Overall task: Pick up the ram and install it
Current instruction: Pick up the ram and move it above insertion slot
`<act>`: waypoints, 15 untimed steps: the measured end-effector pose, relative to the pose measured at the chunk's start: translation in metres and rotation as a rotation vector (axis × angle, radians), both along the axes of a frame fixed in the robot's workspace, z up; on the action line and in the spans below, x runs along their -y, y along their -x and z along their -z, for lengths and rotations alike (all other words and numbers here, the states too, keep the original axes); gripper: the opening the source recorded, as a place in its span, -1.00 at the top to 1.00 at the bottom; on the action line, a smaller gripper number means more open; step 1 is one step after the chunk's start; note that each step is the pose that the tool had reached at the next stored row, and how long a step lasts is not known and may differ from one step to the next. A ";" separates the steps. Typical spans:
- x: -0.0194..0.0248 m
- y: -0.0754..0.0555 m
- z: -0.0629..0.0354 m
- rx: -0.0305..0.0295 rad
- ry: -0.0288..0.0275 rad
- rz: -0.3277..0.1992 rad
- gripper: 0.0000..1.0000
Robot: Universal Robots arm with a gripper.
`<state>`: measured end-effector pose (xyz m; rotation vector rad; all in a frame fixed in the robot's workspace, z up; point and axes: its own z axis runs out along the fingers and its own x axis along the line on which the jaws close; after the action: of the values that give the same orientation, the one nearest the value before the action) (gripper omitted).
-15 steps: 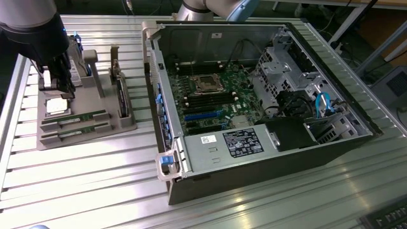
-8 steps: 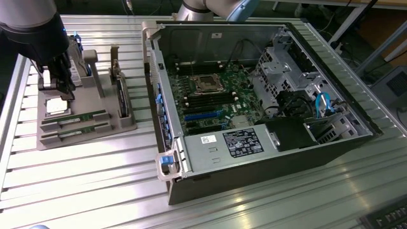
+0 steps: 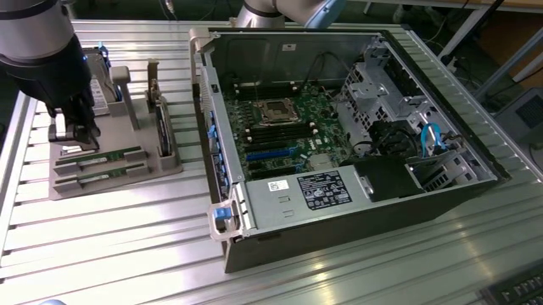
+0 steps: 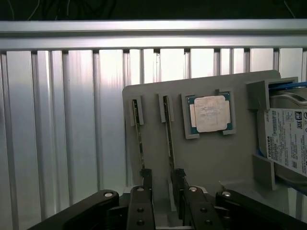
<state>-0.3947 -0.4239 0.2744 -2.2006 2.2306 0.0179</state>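
Two green ram sticks stand on edge in slots of a grey holder (image 3: 110, 181): one ram stick (image 3: 100, 156) (image 4: 169, 136) and a second stick (image 3: 103, 175) (image 4: 138, 136) beside it. My gripper (image 3: 73, 136) (image 4: 162, 176) hovers just above one end of the holder, open. In the wrist view one fingertip (image 4: 146, 175) is over the end of one stick and the other fingertip (image 4: 179, 175) sits just past the other stick, which lies in the gap. Nothing is held.
The holder also carries a square silver processor (image 4: 210, 113) and a hard drive (image 4: 288, 141) with a white label. An open computer case (image 3: 339, 127) with its motherboard and dark memory slots (image 3: 276, 135) lies to the exterior view's right, on a ribbed metal table (image 3: 110, 241).
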 end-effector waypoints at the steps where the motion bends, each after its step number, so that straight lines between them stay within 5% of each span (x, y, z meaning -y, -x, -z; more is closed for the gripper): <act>1: 0.0020 0.000 0.0016 0.0003 -0.0001 -0.001 0.37; 9: 0.0026 0.000 0.0102 0.0006 0.0000 -0.095 0.37; 15: 0.0029 0.003 0.0151 0.0006 -0.0001 -0.116 0.37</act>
<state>-0.3974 -0.4268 0.2593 -2.3268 2.0990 0.0181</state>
